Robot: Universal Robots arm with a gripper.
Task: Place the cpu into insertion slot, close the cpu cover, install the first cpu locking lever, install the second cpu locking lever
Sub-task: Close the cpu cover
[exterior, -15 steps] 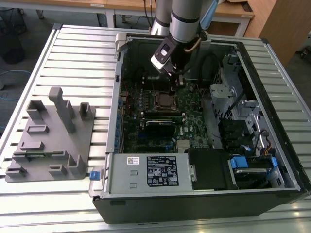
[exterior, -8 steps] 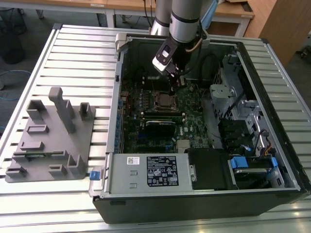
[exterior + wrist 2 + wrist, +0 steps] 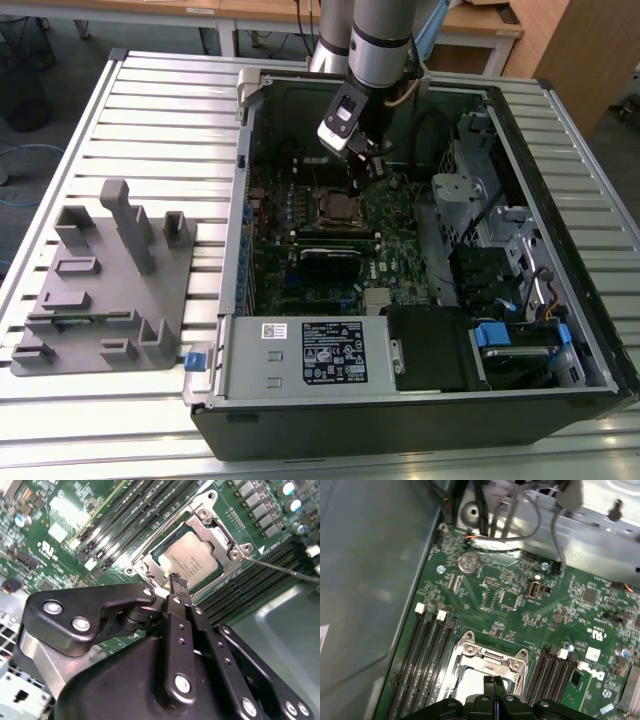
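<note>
— Arm pose?
— I see the arm (image 3: 380, 40) angled down into the computer case (image 3: 400, 430), gripper (image 3: 176, 582) pinched together on nothing, tips over the edge of the cpu cover (image 3: 212, 527).
— The cpu (image 3: 192, 562)?
— Seated in the insertion slot (image 3: 340, 208), cover down.

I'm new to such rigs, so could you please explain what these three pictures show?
It is one robot arm reaching into an open computer case on a slatted table. The exterior view looks on from outside; both wrist views ride on the arm, facing the motherboard. The cpu sits in the insertion slot, the cpu cover lying around it. The gripper, fingers shut, hangs close over the cover's edge. A grey tray lies at the exterior view's left.
</note>
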